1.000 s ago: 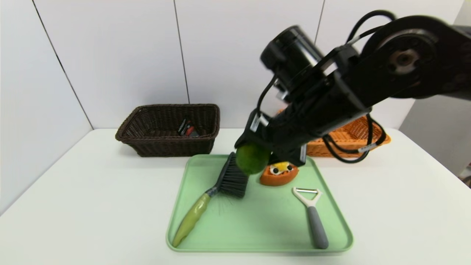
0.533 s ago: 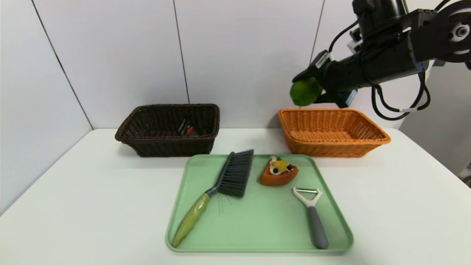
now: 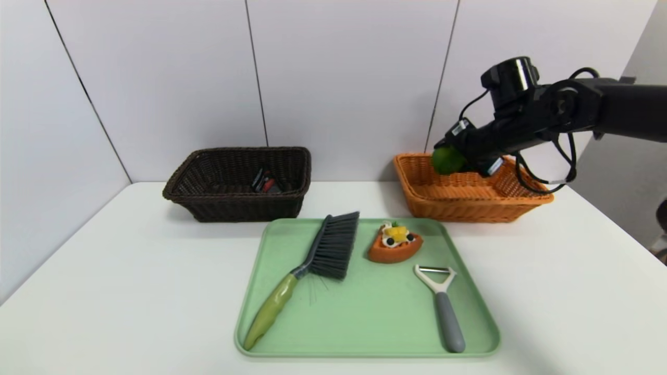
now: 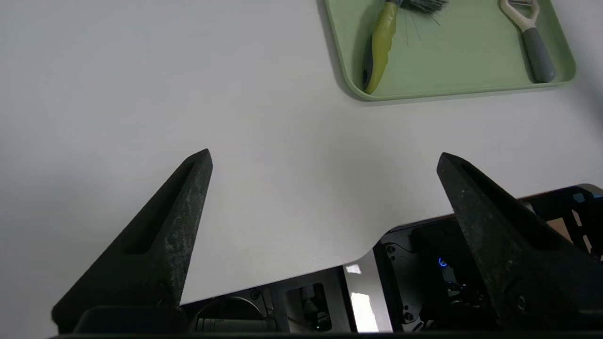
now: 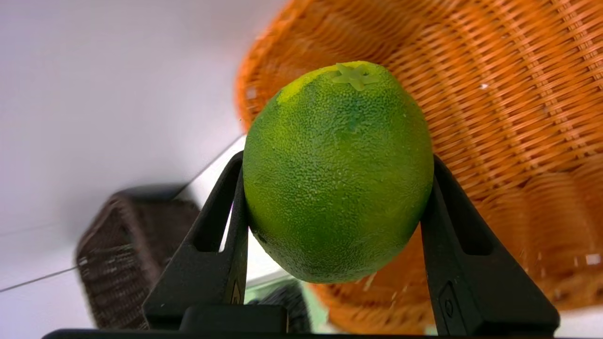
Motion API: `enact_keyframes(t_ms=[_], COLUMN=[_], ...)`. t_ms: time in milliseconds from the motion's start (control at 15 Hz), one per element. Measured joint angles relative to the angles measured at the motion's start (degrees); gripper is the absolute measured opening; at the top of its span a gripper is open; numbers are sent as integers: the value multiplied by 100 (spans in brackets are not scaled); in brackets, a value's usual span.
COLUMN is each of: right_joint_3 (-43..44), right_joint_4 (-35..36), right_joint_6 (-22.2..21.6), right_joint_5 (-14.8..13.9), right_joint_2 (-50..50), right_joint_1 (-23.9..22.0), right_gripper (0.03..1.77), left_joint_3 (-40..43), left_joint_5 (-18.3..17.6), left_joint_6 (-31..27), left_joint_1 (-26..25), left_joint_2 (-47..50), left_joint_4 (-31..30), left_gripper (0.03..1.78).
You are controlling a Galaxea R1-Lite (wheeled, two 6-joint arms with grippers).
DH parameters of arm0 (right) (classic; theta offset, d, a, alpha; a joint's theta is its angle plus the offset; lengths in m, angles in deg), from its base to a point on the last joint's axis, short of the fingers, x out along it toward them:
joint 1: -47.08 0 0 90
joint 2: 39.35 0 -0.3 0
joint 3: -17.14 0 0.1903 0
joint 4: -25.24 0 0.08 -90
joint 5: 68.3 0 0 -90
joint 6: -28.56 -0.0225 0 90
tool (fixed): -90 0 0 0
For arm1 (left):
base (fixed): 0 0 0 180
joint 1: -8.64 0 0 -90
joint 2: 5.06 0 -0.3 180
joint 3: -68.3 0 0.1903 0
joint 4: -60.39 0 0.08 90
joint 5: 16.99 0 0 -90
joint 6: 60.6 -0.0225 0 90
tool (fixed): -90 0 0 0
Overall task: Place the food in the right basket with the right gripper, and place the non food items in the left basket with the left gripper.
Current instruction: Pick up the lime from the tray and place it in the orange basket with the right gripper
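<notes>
My right pincer [image 5: 337,188] grasps a round green citrus fruit with dimpled peel [image 5: 337,179] between its two black fingers, one pressed to each side. I hold it over the orange woven wicker basket [image 3: 469,212], whose ribbed walls slope outward to a braided rim. My left pincer [image 4: 325,157], spread wide and holding nothing, is above the smooth white table [image 4: 282,127], near its front edge.

The dark brown wicker basket [image 3: 239,208] stands well apart from the orange one, with bare tabletop between them; inside lies a small black-and-red item [image 3: 268,182]. In front, the pale green rectangular tray [image 3: 365,328] has rounded corners and a low raised lip. Its middle is open around a brush with stiff dark bristles and a glossy green handle [image 3: 299,276], a brown wedge-shaped pastry with yellow and white topping [image 3: 395,245], and a white Y-shaped peeler with a grey handle [image 3: 445,312].

My fruit is deep green, yellower near its small star-shaped stem mark.
</notes>
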Motion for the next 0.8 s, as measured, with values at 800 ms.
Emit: enact_keyframes(t_ms=[800], right_joint_3=[33], right_joint_4=[218], right_joint_6=[258], right_joint_5=[-145], right_joint_2=[-863], right_joint_1=[-85], right_gripper=[134], left_joint_3=[113], left_joint_5=[7], left_joint_6=[-11], left_joint_1=[2], left_joint_2=[5], left_joint_4=[-18], left_gripper=[169])
